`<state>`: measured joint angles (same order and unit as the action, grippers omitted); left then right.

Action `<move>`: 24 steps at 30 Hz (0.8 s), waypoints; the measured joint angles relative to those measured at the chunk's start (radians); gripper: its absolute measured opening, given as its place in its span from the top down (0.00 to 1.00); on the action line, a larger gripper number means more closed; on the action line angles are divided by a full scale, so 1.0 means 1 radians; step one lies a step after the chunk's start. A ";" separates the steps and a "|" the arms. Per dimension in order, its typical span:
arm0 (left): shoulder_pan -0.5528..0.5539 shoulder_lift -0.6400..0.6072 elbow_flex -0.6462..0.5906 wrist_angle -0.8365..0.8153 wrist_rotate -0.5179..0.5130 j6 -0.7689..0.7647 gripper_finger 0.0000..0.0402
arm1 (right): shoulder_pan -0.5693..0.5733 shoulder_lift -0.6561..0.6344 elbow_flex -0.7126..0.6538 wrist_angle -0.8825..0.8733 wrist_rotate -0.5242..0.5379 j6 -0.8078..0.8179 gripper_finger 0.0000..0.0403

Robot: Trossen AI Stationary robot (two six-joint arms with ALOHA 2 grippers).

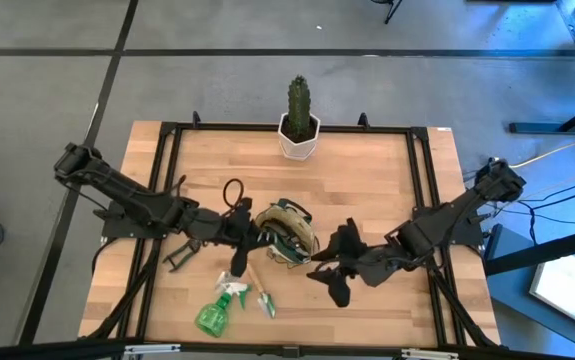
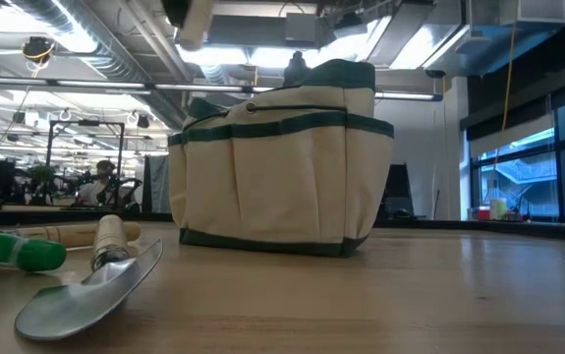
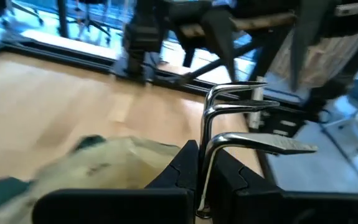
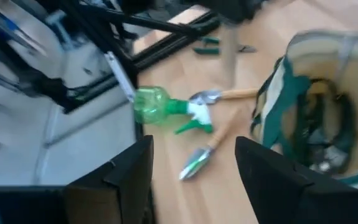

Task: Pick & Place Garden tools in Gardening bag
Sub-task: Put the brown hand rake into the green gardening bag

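The tan and green gardening bag (image 1: 289, 232) stands upright on the table's middle, mouth open (image 4: 315, 106). My left gripper (image 1: 254, 236) hangs at the bag's left rim, shut on a silver three-tined fork (image 3: 235, 118). My right gripper (image 4: 191, 180) is open in the air to the right of the bag (image 1: 329, 283), with nothing between its fingers. Near the front edge lie a green spray bottle (image 1: 214, 315) and two wooden-handled trowels (image 4: 198, 158) (image 4: 219, 95), flat on the wood. Dark shears (image 1: 177, 256) lie farther left. My left gripper pinches the fork's metal neck (image 3: 202, 177) between its two fingers. The bent tines (image 3: 253, 142) stick out past the fingertips, and the handle hangs down below the gripper. The fork is lifted clear, roughly upright, above the bag's edge (image 3: 104, 162).
A cactus in a white pot (image 1: 299, 125) stands at the table's far edge. Black frame rails (image 1: 422, 190) run along the table's sides. In the low view a trowel blade (image 2: 85, 295) lies close in front of the bag (image 2: 282, 167). Bare wood lies right of the bag.
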<state>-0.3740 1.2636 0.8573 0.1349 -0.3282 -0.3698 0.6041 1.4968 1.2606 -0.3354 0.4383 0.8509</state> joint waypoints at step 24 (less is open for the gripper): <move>0.185 -0.027 -0.313 0.528 0.216 0.103 0.99 | -0.039 -0.113 -0.206 0.309 -0.032 -0.013 0.43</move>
<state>-0.1886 1.2364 0.5443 0.6628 -0.1122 -0.2668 0.5652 1.3838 1.0546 -0.0268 0.4067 0.8375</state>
